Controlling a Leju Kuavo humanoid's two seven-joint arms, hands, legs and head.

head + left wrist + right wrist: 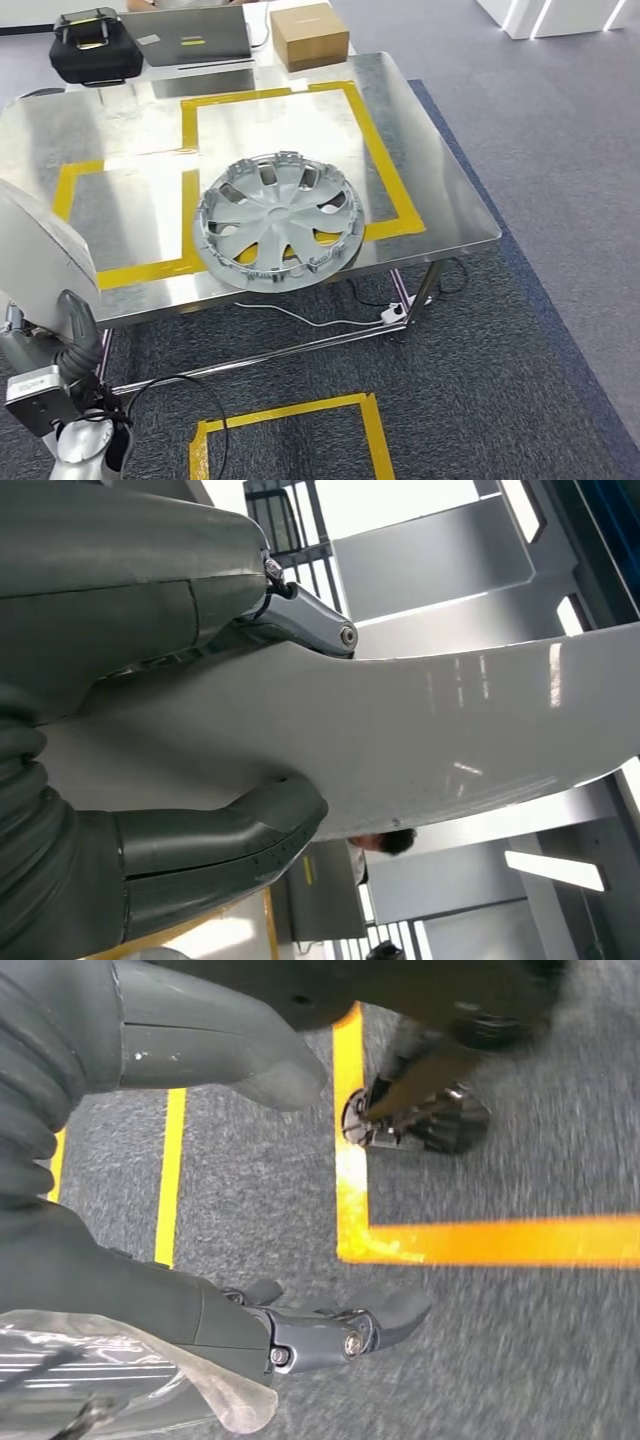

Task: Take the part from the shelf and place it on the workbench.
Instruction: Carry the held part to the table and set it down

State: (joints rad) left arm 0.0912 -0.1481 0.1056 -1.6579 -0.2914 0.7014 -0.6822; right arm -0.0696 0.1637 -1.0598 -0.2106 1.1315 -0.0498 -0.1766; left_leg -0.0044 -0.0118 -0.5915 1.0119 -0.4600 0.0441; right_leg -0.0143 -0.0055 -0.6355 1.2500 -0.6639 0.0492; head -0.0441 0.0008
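Left hand [219,730] clamped on white curved panel [453,740], thumb and fingers on opposite faces, off worktop's front left corner. Silver wheel cover [279,220] flat on steel worktop [445,190], overhanging front edge, across yellow tape [381,150]. Right hand [302,1320] empty, fingers extended, above grey carpet [528,1360].

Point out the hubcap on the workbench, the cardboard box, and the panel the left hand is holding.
hubcap [279,222]: head view, on its hub.
cardboard box [309,33]: head view, on its top face.
pale panel [423,740]: left wrist view, on its broad glossy face beyond the left hand [189,720].
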